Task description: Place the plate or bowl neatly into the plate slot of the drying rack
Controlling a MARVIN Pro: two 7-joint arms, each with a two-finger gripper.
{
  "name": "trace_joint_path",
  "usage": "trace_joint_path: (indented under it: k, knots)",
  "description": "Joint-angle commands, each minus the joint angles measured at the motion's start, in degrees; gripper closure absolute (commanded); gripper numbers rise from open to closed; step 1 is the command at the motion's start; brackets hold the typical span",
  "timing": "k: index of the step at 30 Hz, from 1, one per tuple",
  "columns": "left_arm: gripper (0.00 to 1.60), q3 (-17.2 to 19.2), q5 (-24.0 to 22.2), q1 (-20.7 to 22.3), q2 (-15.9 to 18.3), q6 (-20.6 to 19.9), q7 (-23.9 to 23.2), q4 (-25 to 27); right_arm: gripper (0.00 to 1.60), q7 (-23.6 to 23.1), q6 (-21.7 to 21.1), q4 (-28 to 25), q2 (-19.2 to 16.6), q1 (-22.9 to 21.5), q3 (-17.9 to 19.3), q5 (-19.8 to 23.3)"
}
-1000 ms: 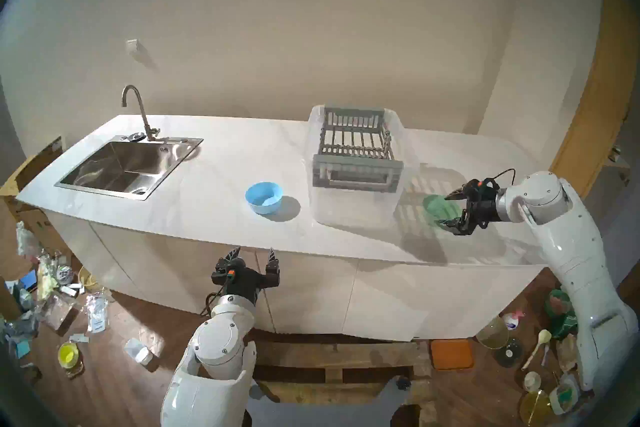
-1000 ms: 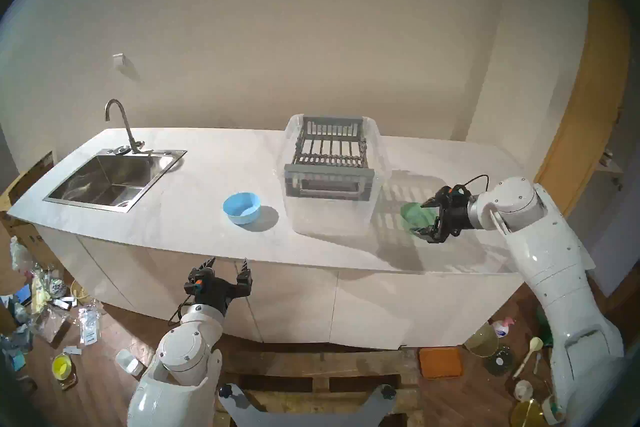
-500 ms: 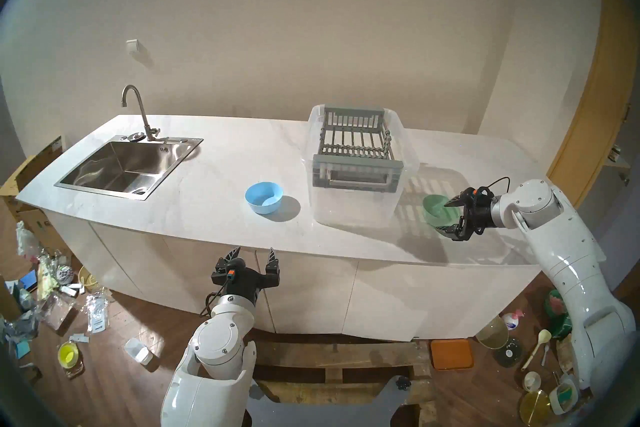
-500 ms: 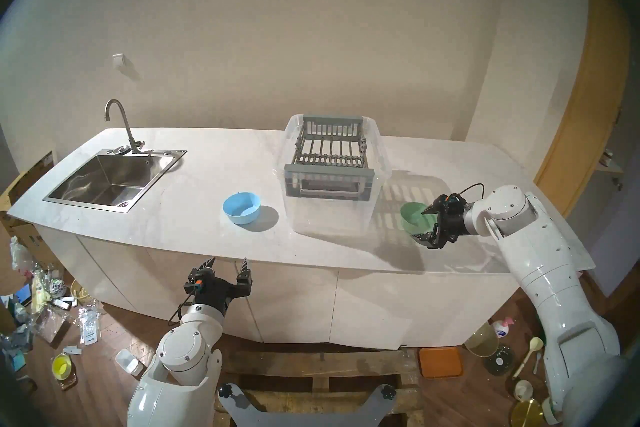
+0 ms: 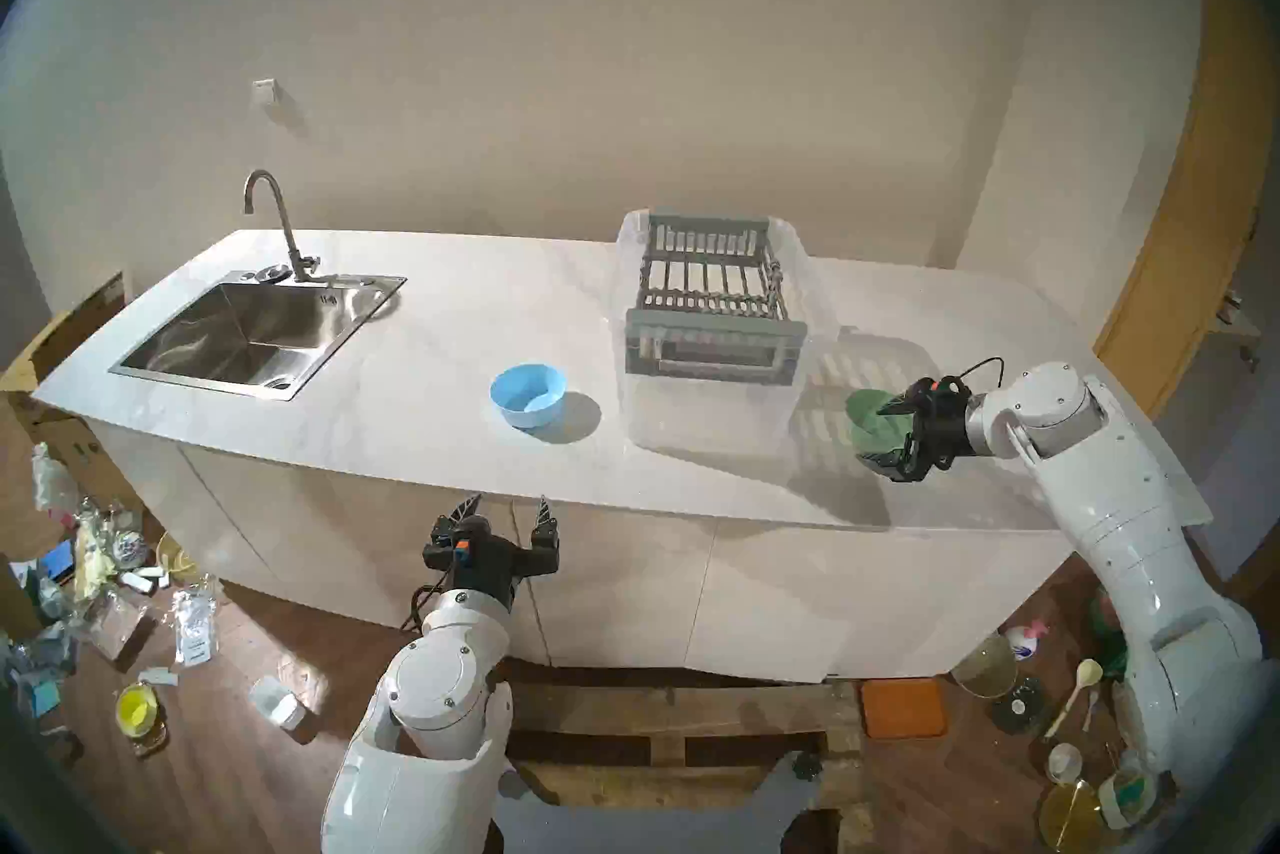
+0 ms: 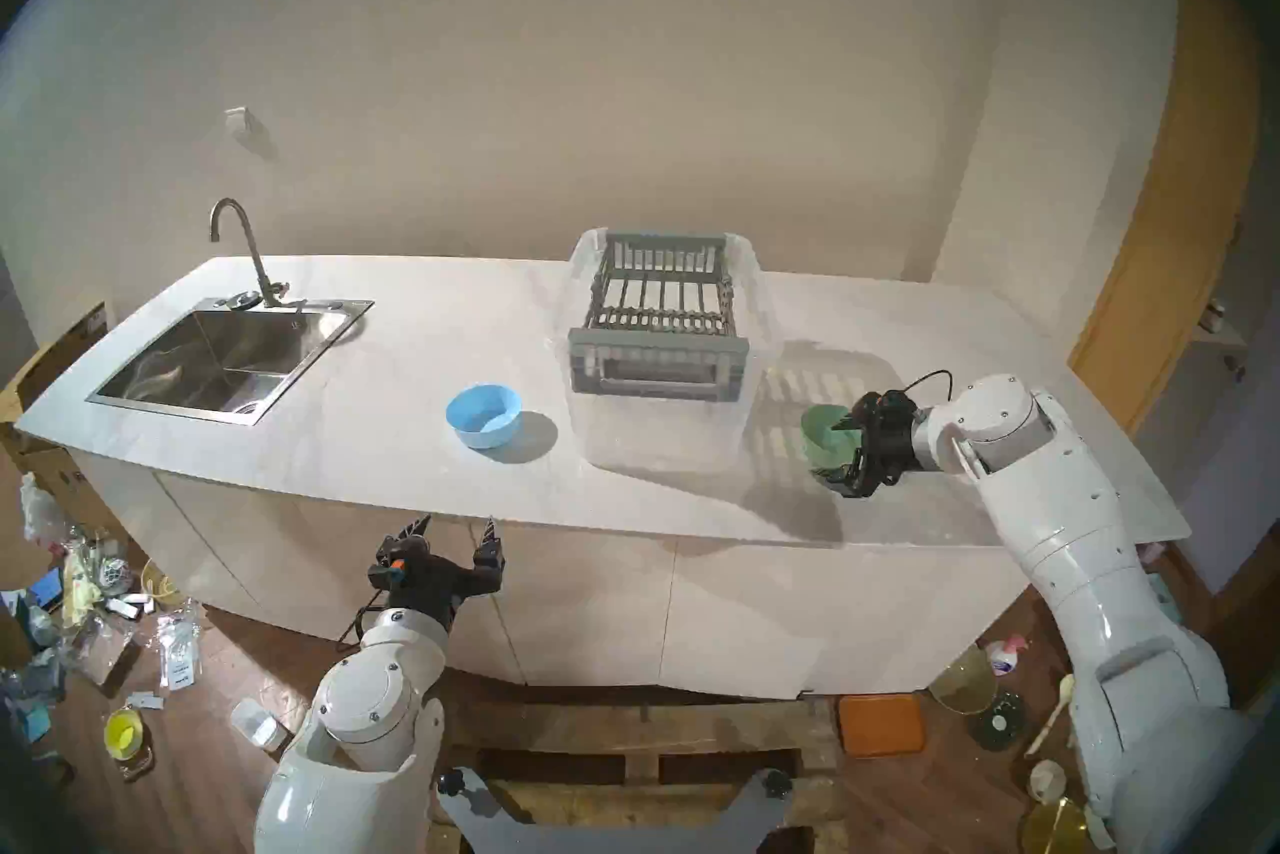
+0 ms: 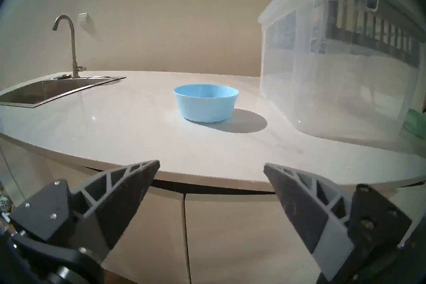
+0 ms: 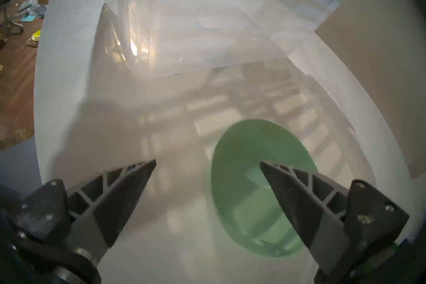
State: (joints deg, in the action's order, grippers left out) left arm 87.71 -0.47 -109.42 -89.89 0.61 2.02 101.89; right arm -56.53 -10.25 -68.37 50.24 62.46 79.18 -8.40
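Right gripper (image 5: 890,431) has slid further left along the counter (image 5: 429,416) since a second ago, jaws spread wide, straddling the green bowl's (image 5: 874,419) wall: one finger (image 8: 297,198) sits inside the bowl, the other (image 8: 122,193) outside over bare counter. Nothing clamped. Bowl stands upright on the counter, right at the fingertips. Beyond the tips, just past the bowl: clear plastic tub (image 8: 184,23), with the grey drying rack (image 5: 713,305) perched on top of it, slots (image 5: 713,281) holding nothing.

Left gripper (image 5: 509,506) unchanged, released, parked just in front of the counter's front edge, fingers (image 7: 129,186) pointing forward. Ahead of it on the counter: blue bowl (image 7: 205,102), upright, well apart. Tub is to its right, sink (image 7: 46,90) and faucet (image 7: 71,46) far left.
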Motion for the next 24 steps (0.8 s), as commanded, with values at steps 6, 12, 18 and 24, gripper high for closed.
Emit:
trace_joint_path:
  k: [6, 12, 18, 24]
  knots:
    - [0.0, -0.1, -0.1, 0.3, 0.0, 0.3, -0.2, 1.5, 0.0, 0.5, 0.5, 1.3, 0.9, -3.2, -0.2, -0.8]
    - [0.0, -0.1, -0.2, 0.3, 0.0, 0.3, -0.2, 1.5, 0.0, 1.0, 0.6, 2.4, 1.7, -3.0, 0.0, -0.8]
    - [0.0, -0.1, -0.2, 0.3, 0.0, 0.3, -0.2, 1.5, 0.0, 1.2, 0.9, 2.7, 2.0, -2.5, 0.0, -1.0]
    - [0.0, -0.1, -0.2, 0.3, 0.0, 0.3, -0.2, 1.5, 0.0, 1.5, 1.4, 3.6, 2.2, -2.3, 0.0, -1.0]
